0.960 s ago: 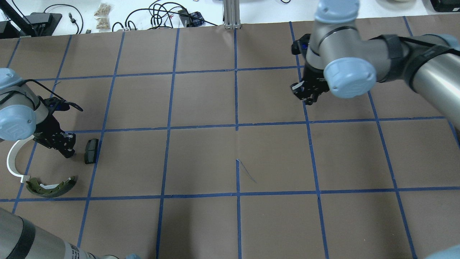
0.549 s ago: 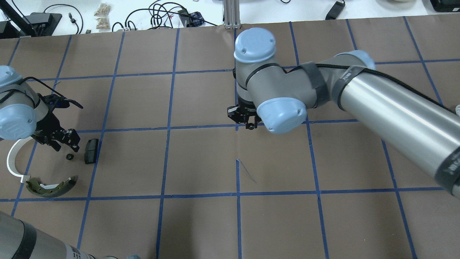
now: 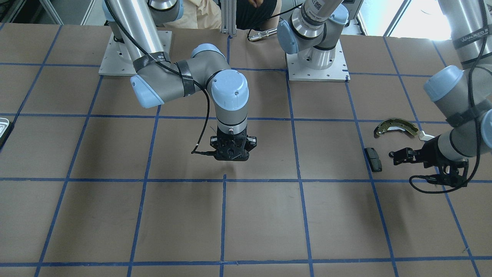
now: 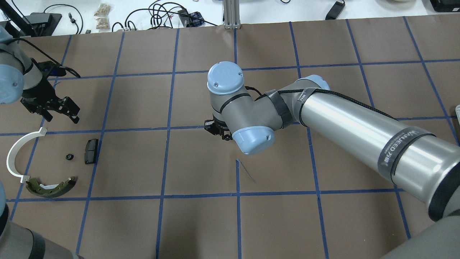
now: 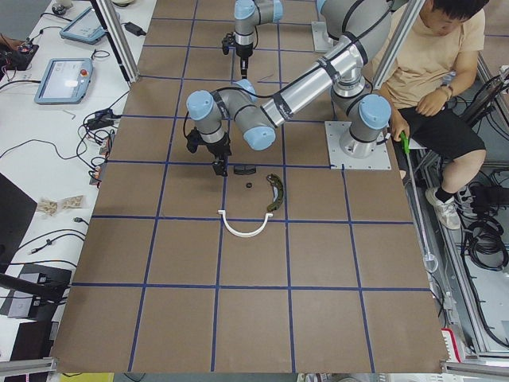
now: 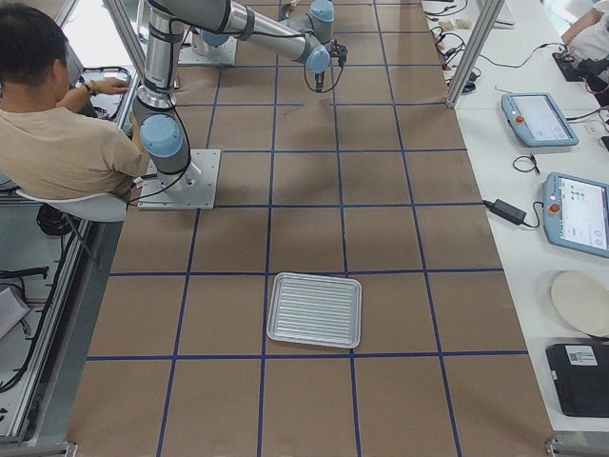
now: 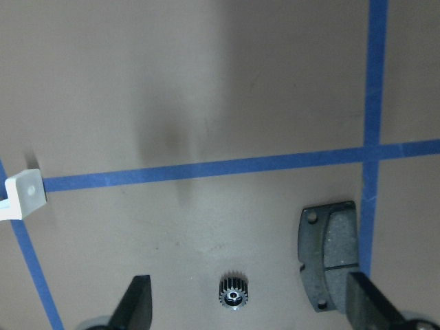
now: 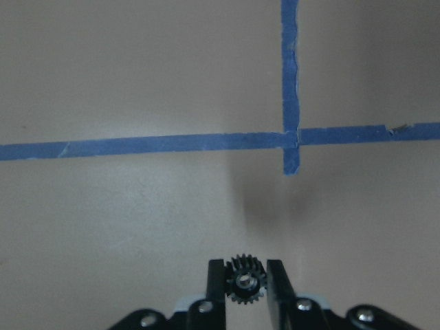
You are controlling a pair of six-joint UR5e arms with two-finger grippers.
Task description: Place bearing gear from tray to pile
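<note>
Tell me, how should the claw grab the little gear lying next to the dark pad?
Probably best to come straight down from above and pinch the gear across its toothed rim. It lies flat, hole up, too low to catch sideways. Stay clear of the pad beside it.

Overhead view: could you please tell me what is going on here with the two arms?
The right claw is shut on a small black gear, holding it above the middle of the table. The left claw hangs open above the pile, where another gear lies beside the black pad, near the white half-ring and curved shoe. The tray at the table's right end looks empty.
</note>
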